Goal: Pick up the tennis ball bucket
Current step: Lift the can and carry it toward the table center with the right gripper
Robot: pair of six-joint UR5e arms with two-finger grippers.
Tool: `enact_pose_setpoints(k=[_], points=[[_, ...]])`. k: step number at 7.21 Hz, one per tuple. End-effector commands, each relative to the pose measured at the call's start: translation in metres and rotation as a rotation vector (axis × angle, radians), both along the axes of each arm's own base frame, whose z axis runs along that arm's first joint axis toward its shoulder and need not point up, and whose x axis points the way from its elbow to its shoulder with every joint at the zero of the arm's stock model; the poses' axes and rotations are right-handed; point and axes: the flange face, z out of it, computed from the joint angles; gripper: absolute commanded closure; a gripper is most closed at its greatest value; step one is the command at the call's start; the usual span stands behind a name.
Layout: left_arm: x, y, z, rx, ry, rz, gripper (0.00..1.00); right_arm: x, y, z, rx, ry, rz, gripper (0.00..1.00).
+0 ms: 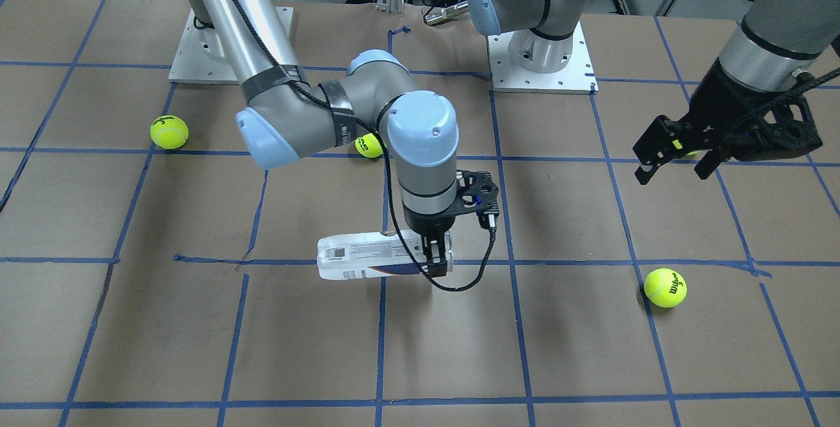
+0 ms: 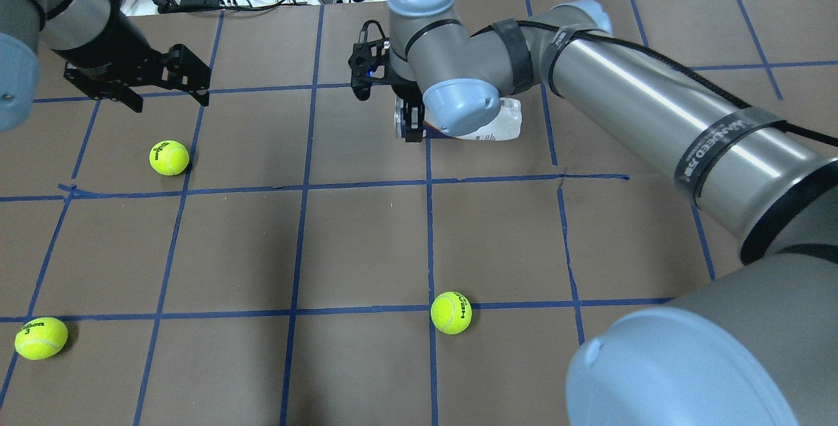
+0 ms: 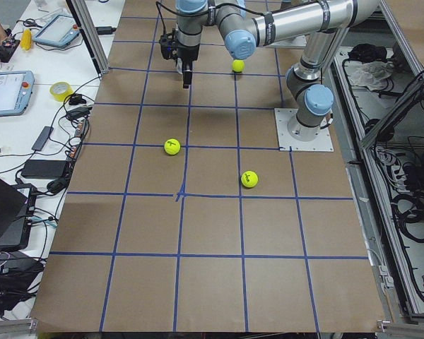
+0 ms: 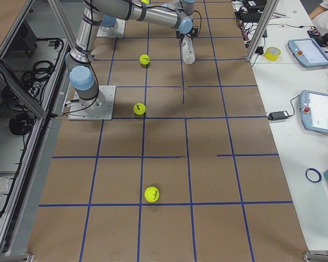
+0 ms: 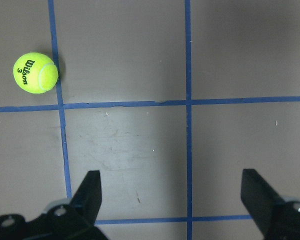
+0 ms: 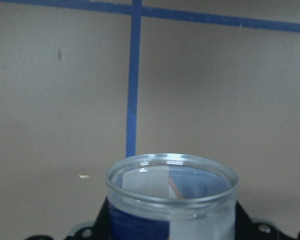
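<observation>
You are watching the right gripper (image 1: pixel 438 263) clamping the tennis ball bucket (image 1: pixel 354 256) close to its open end, its two fingers pressing on opposite sides of the clear wall. The bucket is lying on its side over the brown paper table (image 1: pixel 590 348). It is hanging above the paper, not resting on it.

The right wrist camera is giving you what the others are not: the bucket's round open rim (image 6: pixel 172 175), with the navy band just beneath it. The overhead camera is hiding most of the bucket (image 2: pixel 507 122) under the right arm's wrist, leaving only the closed end and the gripper (image 2: pixel 412 124) showing.

The left gripper (image 1: pixel 676 163) is hovering well apart from the bucket, out beyond its open end. Its fingers are spreading wide and holding nothing, and the left wrist camera is showing only taped paper between them (image 5: pixel 172 195).

A Wilson ball (image 1: pixel 665 287) is sitting beyond the bucket's open end. A second ball (image 2: pixel 450 313) is lying on the robot's side of the bucket, and in the front view the right arm is half covering it. A third ball (image 1: pixel 169 132) is lying beyond the bucket's closed end, and the overhead view is hiding it behind the right arm. A fourth ball (image 2: pixel 40 337) is showing plainly overhead and in the left view.
</observation>
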Motion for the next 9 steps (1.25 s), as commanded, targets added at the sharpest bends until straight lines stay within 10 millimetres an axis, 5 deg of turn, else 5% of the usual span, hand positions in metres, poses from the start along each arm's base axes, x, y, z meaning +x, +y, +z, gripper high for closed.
enact_pose_setpoints(k=[1, 2, 3, 4, 7, 8, 9], points=[[0.025, -0.002, -0.012, 0.018, 0.037, 0.04, 0.0, 0.028, 0.024, -0.016, 0.005, -0.008, -0.001, 0.8], [0.026, -0.002, -0.023, 0.039, 0.035, 0.034, 0.0, 0.027, 0.024, -0.018, 0.006, -0.004, 0.016, 0.6], [0.025, 0.0, -0.028, 0.052, 0.042, 0.042, 0.0, 0.027, 0.023, -0.021, 0.013, -0.006, 0.003, 0.26], [0.028, 0.0, -0.027, 0.048, 0.035, 0.041, 0.0, 0.025, 0.02, -0.019, 0.031, -0.046, -0.003, 0.03], [0.03, -0.005, -0.035, 0.054, 0.04, 0.042, 0.0, 0.001, -0.003, 0.024, -0.025, -0.063, -0.062, 0.0], [0.03, -0.006, -0.036, 0.058, 0.047, 0.043, 0.0, -0.02, -0.012, 0.048, -0.035, -0.061, -0.098, 0.0], [0.029, -0.007, -0.038, 0.063, 0.052, 0.043, 0.0, -0.063, -0.02, 0.099, -0.026, -0.08, -0.168, 0.0]])
